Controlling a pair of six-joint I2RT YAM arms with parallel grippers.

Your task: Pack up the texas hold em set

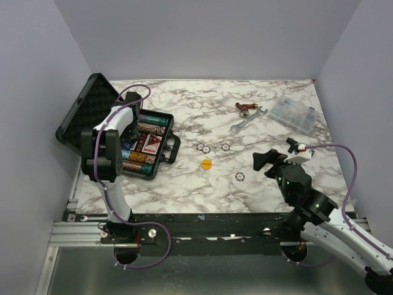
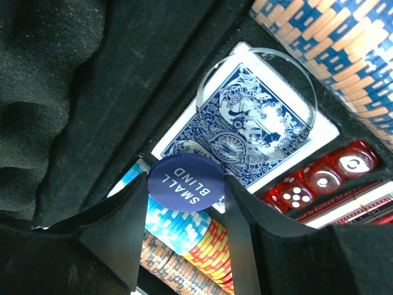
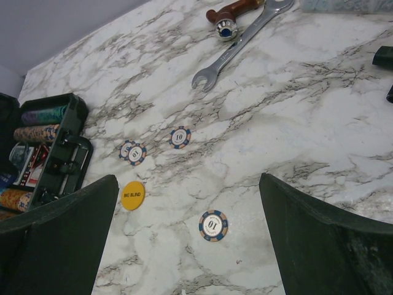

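The black briefcase [image 1: 172, 140] lies open at the left, lid [image 1: 86, 117] propped back. My left gripper [image 1: 136, 130] is inside it, shut on a dark blue "SMALL BLIND" disc [image 2: 186, 182], held above a row of coloured chips [image 2: 190, 236]. Beneath are the blue card deck [image 2: 245, 126], red dice [image 2: 307, 184] and a red deck [image 2: 362, 209]. My right gripper [image 3: 187, 181] is open and empty above the table. Below it lie a "10" chip [image 3: 213, 225], a yellow "BIG BLIND" disc [image 3: 132, 195] and more "10" chips [image 3: 178, 137].
A silver wrench [image 1: 247, 120] and a brown-handled tool [image 1: 245, 107] lie at the back centre. A clear plastic compartment box [image 1: 295, 114] stands at the back right. Loose chips [image 1: 206, 149] and the yellow disc [image 1: 206, 163] lie mid-table.
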